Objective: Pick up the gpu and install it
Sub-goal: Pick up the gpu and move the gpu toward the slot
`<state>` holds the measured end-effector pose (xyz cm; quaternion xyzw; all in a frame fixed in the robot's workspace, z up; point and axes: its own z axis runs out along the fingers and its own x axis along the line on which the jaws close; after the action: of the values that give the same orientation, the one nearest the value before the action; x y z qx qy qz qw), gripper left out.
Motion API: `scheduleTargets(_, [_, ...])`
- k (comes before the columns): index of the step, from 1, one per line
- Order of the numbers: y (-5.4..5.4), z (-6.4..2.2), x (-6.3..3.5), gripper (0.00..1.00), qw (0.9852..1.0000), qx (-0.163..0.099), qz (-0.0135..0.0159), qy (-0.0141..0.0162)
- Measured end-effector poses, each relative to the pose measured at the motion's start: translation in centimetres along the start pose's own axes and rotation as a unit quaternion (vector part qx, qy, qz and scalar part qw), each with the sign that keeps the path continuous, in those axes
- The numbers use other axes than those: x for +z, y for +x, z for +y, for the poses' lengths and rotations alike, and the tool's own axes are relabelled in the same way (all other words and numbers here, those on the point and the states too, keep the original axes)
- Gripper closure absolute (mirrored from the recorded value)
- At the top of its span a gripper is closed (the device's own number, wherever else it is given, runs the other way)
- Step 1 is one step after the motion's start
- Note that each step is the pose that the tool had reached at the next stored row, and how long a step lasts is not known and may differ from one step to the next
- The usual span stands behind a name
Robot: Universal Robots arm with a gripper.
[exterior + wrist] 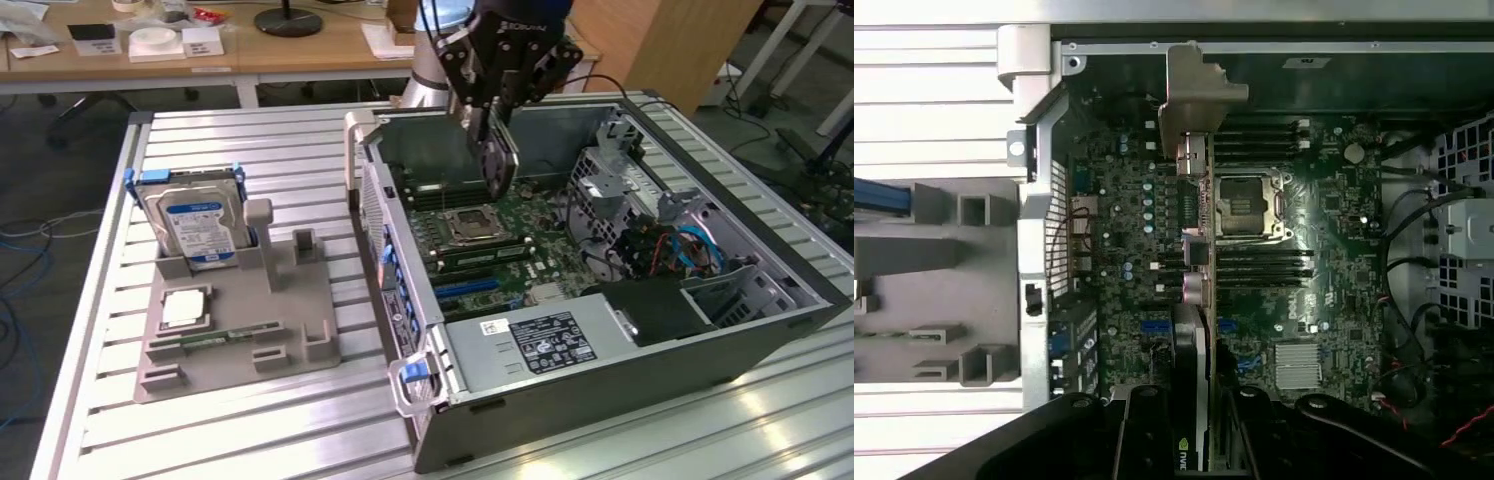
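Gripper [489, 112] is clenched on the gpu [499, 160], with the card hanging edge-down over the motherboard [527, 245] inside the open case [747, 330], just above the CPU socket [474, 225]. Pickup is done, but the install isn't: the card looks unseated, in no slot. The hard drive [194, 225] sits on the fixture [227, 350] at the exterior view's left.

I count one open computer case [601, 400] on the one worktop [267, 440]. In it are one motherboard [534, 250], one CPU socket [470, 226] and one power supply [547, 342]. One gpu [497, 160] is pinched between my two fingers [1139, 435]. On the worktop there is also one grey holder [227, 370], carrying one hard drive [198, 225], one processor [184, 308] and one memory stick [220, 338].
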<state>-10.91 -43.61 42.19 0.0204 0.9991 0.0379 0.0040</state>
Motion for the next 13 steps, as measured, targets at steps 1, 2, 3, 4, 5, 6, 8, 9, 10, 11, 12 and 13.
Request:
scheduleTargets(1, [-0.5, 0.02, 0.0, 0.74, 1.0, 0.0, 0.0, 0.0])
scheduleTargets(2, [-0.9, 0.04, 0.01, 0.74, 1.0, 0.0, 0.0, 0.0])
scheduleTargets(3, [-1.4, 0.06, 0.01, 0.74, 1.0, 0.0, 0.0, 0.0])
scheduleTargets(4, [-1.8, 0.08, 0.02, 0.74, 1.0, 0.0, 0.0, 0.0])
scheduleTargets(5, [-2.3, 0.09, 0.02, 0.74, 1.0, 0.0, 0.0, 0.0])
scheduleTargets(6, [-2.7, 0.11, 0.03, 0.74, 1.0, 0.0, 0.0, 0.0])
scheduleTargets(8, [-3.7, 0.15, 0.03, 0.74, 1.0, 0.0, 0.0, 0.0001])
scheduleTargets(9, [-4.1, 0.17, 0.04, 0.74, 1.0, 0.0, 0.0, 0.0001])
scheduleTargets(10, [-4.5, 0.19, 0.04, 0.74, 1.0, 0.0, 0.0, 0.0])
scheduleTargets(11, [-5.0, 0.2, 0.04, 0.74, 1.0, 0.0, 0.0, 0.0001])
scheduleTargets(12, [-5.4, 0.22, 0.05, 0.74, 1.0, 0.0, 0.0, 0.0])
scheduleTargets(13, [-5.9, 0.24, 0.06, 0.74, 1.0, 0.0, 0.0, -0.0001])
